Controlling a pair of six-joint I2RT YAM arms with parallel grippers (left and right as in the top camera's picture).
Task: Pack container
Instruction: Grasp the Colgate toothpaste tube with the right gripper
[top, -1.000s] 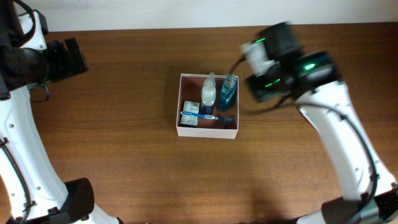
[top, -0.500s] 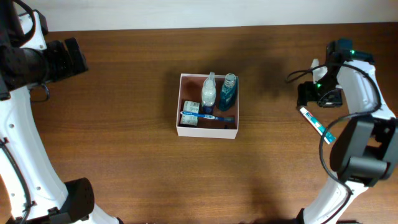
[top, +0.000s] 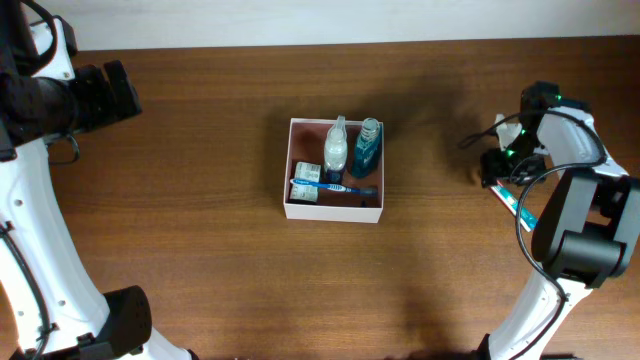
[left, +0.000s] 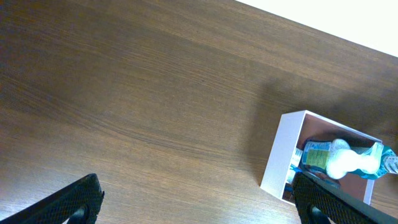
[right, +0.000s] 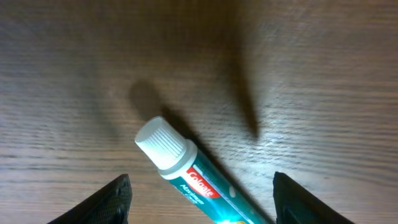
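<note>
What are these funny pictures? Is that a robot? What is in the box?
Yes, two white robot arms work at a brown wooden table. One picture looks down from above; the other two come from cameras on each wrist. In the middle sits a square white cardboard box holding a clear bottle, a blue bottle, a blue toothbrush and a small packet. The right tool is open above a white-capped toothpaste tube lying on the table. The left tool is open and holds nothing.
</note>
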